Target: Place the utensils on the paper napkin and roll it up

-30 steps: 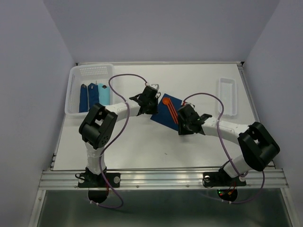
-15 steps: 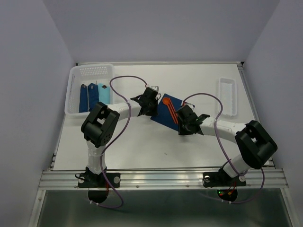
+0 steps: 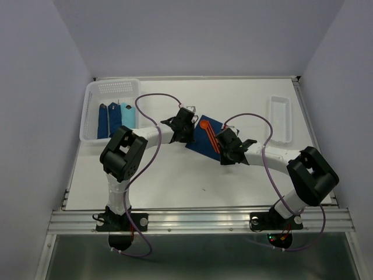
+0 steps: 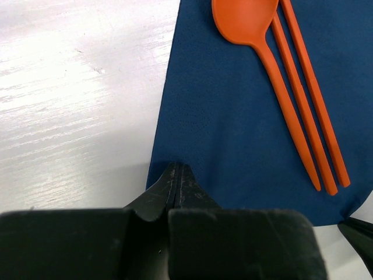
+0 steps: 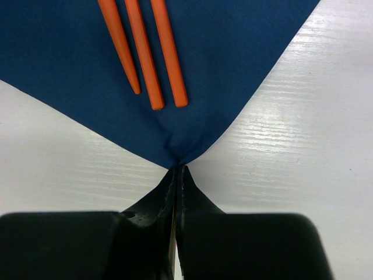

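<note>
The paper napkin (image 3: 198, 139) (image 4: 233, 134) (image 5: 70, 52) lies flat on the white table, dark navy. On it lie three orange utensils (image 3: 208, 133), side by side: a spoon (image 4: 247, 23) and two straight handles (image 5: 154, 52). My left gripper (image 3: 189, 136) (image 4: 177, 168) is shut, its tips resting on the napkin beside its left edge, near a corner; the paper there looks flat. My right gripper (image 3: 221, 154) (image 5: 177, 170) is shut on the napkin's near corner, and the paper puckers into the pinch.
A white basket (image 3: 112, 87) at the back left holds dark blue rolls (image 3: 104, 121) and a light blue roll (image 3: 127, 116). A clear shallow tray (image 3: 280, 118) lies at the back right. Purple cables loop over both arms.
My right gripper has gone from open to shut, pinching the napkin's near corner, and its arm has shifted slightly left. The left gripper has stayed shut in place.
</note>
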Motion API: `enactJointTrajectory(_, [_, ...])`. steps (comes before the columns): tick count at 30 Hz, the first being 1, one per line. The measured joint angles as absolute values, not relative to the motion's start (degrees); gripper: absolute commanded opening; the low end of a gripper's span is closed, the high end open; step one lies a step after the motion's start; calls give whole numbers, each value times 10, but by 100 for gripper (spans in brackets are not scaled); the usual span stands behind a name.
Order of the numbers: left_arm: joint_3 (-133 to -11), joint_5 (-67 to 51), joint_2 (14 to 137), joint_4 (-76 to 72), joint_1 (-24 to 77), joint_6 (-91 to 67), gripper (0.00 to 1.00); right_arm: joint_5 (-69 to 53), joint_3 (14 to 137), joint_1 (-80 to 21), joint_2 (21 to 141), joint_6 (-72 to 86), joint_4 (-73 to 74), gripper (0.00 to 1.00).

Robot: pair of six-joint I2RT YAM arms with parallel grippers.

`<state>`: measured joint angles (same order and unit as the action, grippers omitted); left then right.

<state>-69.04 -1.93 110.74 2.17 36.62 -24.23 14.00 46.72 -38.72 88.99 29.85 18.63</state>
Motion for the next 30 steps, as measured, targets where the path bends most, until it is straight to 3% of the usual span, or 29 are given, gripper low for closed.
enactJointTrajectory(30, [-709,-3,1108,54,366,-236,0,148,498,-387,883,296,211,1])
